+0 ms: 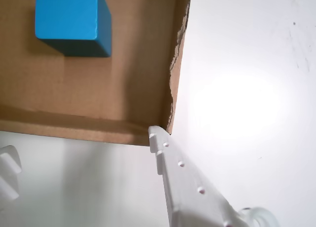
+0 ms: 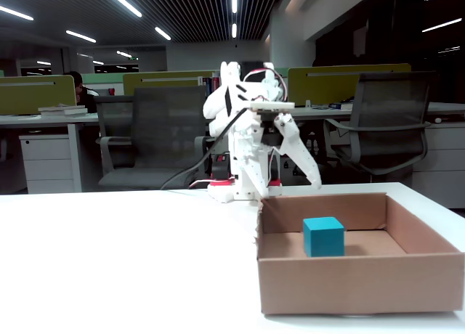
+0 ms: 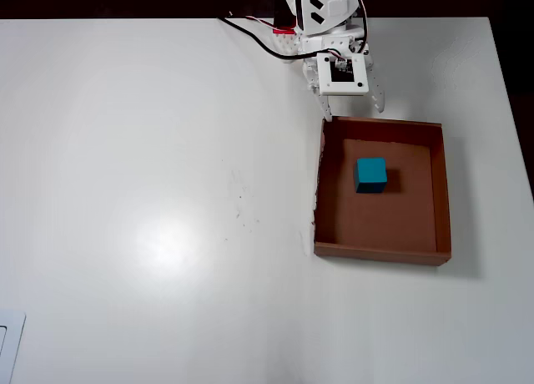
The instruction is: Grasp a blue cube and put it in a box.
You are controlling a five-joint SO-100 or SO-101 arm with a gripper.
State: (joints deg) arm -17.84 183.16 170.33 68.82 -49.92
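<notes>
1. Blue cube (image 3: 371, 174) sits inside the box (image 3: 442, 192), flat on the floor, nothing touching it. In the overhead view it is in the upper-middle part of the box, clear of all four walls.
2. Fixed view: cube (image 2: 323, 236) rests upright on the box floor, box (image 2: 356, 283) on the white table (image 2: 116, 261), near wall facing the camera.
3. Wrist view: cube (image 1: 74, 20) at top left, cut off by the frame's top edge, on the brown cardboard floor. Box wall (image 1: 69, 126) runs across the middle of the frame; the corner edge on the right looks ragged and torn.
4. Gripper (image 3: 353, 113) is outside the box, just beyond its top wall in the overhead view, fingers pointing toward the box. Jaws are spread apart and hold nothing.
5. Fixed view: gripper (image 2: 290, 185) hangs behind the box's far wall, above the table, fingers splayed downward.
6. Wrist view: one white finger (image 1: 187, 187) comes in from the bottom, tip just at the box's corner; part of the other finger (image 1: 9, 172) shows at the left edge, well apart from it. Whether the tip touches the cardboard cannot be told.
7. Arm base (image 3: 313, 8) sits at the table's top edge in the overhead view, with red and black cables (image 3: 259, 35) running off to the left.
8. Background in the fixed view: office chairs (image 2: 156, 134), desks, ceiling lights.
</notes>
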